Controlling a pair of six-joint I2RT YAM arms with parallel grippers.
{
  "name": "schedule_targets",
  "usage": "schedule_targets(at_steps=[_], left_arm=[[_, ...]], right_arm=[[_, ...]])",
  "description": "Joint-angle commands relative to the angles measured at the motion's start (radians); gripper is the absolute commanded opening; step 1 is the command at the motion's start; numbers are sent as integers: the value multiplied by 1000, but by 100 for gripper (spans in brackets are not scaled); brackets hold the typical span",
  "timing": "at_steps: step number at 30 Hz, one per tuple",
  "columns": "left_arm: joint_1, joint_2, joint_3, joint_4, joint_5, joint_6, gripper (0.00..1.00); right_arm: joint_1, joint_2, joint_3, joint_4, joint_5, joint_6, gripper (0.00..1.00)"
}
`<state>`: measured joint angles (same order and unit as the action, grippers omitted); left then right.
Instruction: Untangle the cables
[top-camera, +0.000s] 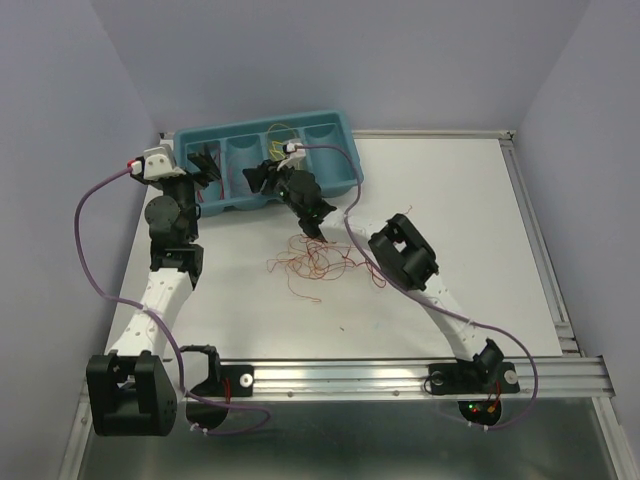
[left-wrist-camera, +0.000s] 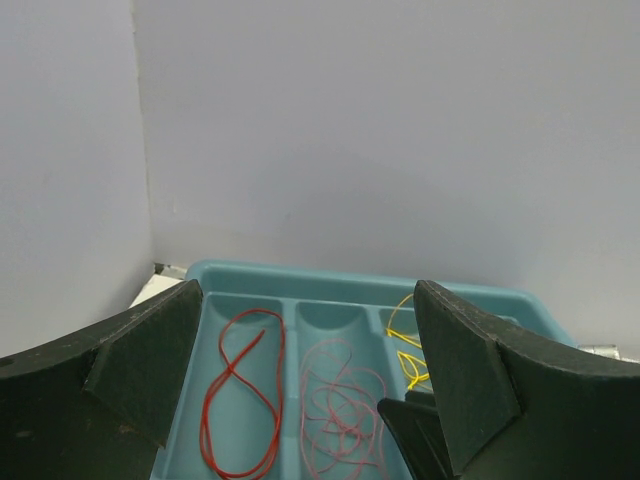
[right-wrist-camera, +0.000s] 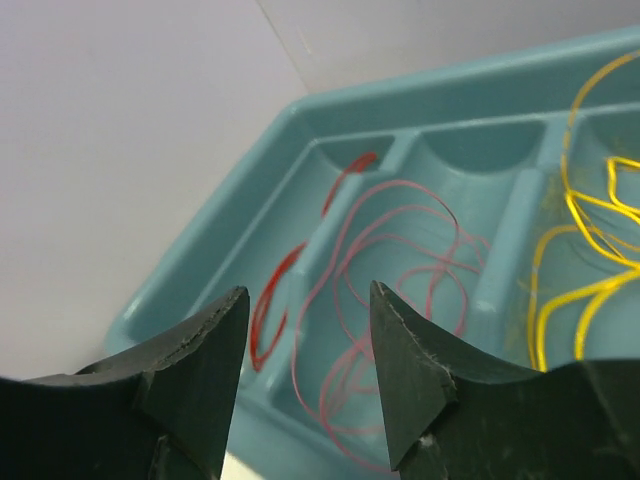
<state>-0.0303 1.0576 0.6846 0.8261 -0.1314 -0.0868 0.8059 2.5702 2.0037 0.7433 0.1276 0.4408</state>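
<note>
Left gripper (left-wrist-camera: 308, 300) and right gripper (right-wrist-camera: 309, 300), jaws open and empty, hover over the blue tray (top-camera: 345, 168) at 11 o'clock on the surface (top-camera: 450, 220). Red cable (left-wrist-camera: 240, 390), pink cable (left-wrist-camera: 340, 410) and yellow cable (left-wrist-camera: 405, 355) lie in separate compartments; tangled cables (top-camera: 315, 262) sit at the tray's 6 o'clock.

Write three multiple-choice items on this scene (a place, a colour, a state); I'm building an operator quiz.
1. Where does the loose tangle lie?
A. inside a compartment
B. on the table before the tray
C. hanging from a finger

2. What colour is the coiled cable between the red cable and the yellow cable?
A. pink
B. green
C. blue

3. How are the right fingers?
A. apart, empty
B. shut on yellow cable
C. clamped on the rim

B: it sprawls on the tabletop. A: pink loops fill that compartment. A: a clear gap shows between them.
</note>
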Motion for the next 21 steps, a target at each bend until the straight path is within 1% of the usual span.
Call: schedule_targets(at_steps=[1,2,3,4,5,6,7,8,10,11,12,13,14,15,16,17,19,21], left_arm=[[6,8,26,64,65,30,99],[6,18,32,55,96,35,99],[6,27,47,38,184,44,99],[4,41,61,21,243,58,99],[3,73,78,1,307,73,99],[0,94,99,-55,441,81,99],[-3,138,145,-83,510,113,99],[-11,160,167,-149,618,137,99],[-55,200,217,-202,700,183,99],[-83,228,225,-221,710,206,99],[-111,234,228,-240,702,237,99],[-176,240,222,-263,673,301,99],[-207,245,217,-272,658,340,99],[-242,243,211,-283,647,372,99],[-270,246,201,-301,627,425,99],[-319,248,198,-311,624,446,99],[-350,258,202,-353,625,481,99],[-387,289,219,-408,612,515,99]], right_arm=[[9,-192,-143,34,35,-65,57],[9,-234,-198,34,49,-66,57],[9,-339,-254,33,91,-67,58],[9,-397,-393,30,116,-67,58],[4,-456,-458,9,136,-67,58],[1,-526,-523,-13,168,-70,58],[-2,-644,-636,-92,190,-74,58],[-8,-709,-672,-152,217,-83,58],[-19,-821,-689,-334,279,-91,58],[-23,-837,-671,-569,302,-94,58],[-27,-844,-618,-687,325,-83,59],[-28,-849,-597,-797,354,-68,63],[-28,-851,-585,-958,356,-56,64],[-28,-852,-592,-1002,342,-44,64],[-27,-855,-608,-1028,337,-39,69],[-27,-860,-618,-1070,349,-34,73],[-28,-857,-625,-1122,409,-19,81],[-28,-854,-635,-1174,409,-24,83]])
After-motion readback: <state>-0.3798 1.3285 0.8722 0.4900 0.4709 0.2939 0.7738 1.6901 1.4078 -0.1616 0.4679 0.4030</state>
